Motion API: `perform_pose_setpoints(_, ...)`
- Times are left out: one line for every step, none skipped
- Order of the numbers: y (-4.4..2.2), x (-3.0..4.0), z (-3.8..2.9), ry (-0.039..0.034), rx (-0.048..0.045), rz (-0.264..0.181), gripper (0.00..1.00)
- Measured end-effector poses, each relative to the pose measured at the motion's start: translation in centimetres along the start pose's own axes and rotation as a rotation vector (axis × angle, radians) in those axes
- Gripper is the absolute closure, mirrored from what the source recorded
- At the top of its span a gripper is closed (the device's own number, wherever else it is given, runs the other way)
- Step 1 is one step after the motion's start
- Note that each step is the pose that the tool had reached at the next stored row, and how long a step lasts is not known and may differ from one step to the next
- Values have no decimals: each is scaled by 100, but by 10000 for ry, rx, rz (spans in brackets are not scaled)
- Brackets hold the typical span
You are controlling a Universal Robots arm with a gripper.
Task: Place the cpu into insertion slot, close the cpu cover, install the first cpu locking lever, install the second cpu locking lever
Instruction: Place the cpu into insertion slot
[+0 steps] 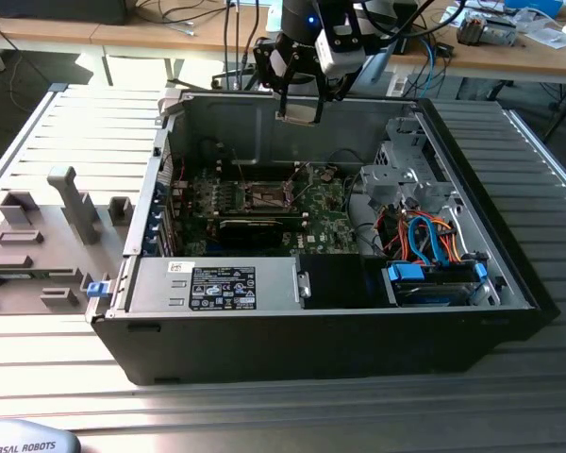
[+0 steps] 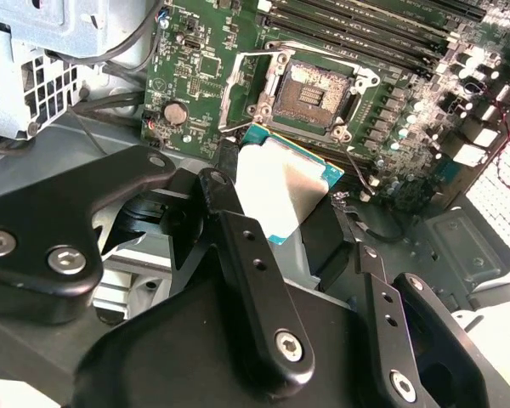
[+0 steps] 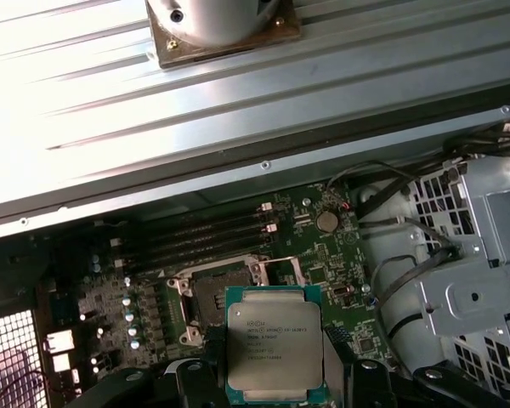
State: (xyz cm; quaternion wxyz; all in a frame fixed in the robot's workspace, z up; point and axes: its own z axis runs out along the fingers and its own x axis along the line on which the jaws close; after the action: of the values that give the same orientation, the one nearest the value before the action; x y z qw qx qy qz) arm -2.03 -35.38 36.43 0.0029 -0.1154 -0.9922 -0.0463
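Tool point(image 1: 299, 111) clamped on the cpu point(image 3: 274, 342), suspended above the open computer case point(image 1: 236, 132). The case contains the motherboard point(image 2: 195, 59), whose insertion slot point(image 2: 313, 87) lies uncovered, contacts seemingly exposed.

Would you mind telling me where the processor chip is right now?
In the first wrist view the processor chip is held in the end effector over the motherboard, beside the empty socket and not yet in it.
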Motion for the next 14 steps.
perform_pose_setpoints(0, 0, 0, -1, 0, 12, 46)
perform_pose_setpoints(0, 0, 0, -2, -1, 29, 46)
perform_pose_setpoints(0, 0, 1, -4, -1, 42, 46)
perform_pose_setpoints(0, 0, 1, -5, -2, 56, 46)
perform_pose_setpoints(0, 0, 1, -7, -1, 69, 46)
perform_pose_setpoints(0, 0, 1, -8, -2, 85, 46)
perform_pose_setpoints(0, 0, 1, -9, -2, 97, 46)
perform_pose_setpoints(0, 0, 1, -10, -2, 113, 46)
perform_pose_setpoints(0, 0, 1, -11, -2, 127, 46)
perform_pose_setpoints(0, 0, 1, -13, -2, 140, 46)
perform_pose_setpoints(0, 0, 1, -14, -2, 154, 46)
perform_pose_setpoints(0, 0, 1, -16, -3, 173, 46)
perform_pose_setpoints(0, 0, 1, -19, -4, 203, 46)
perform_pose_setpoints(0, 0, 2, -21, -4, 225, 46)
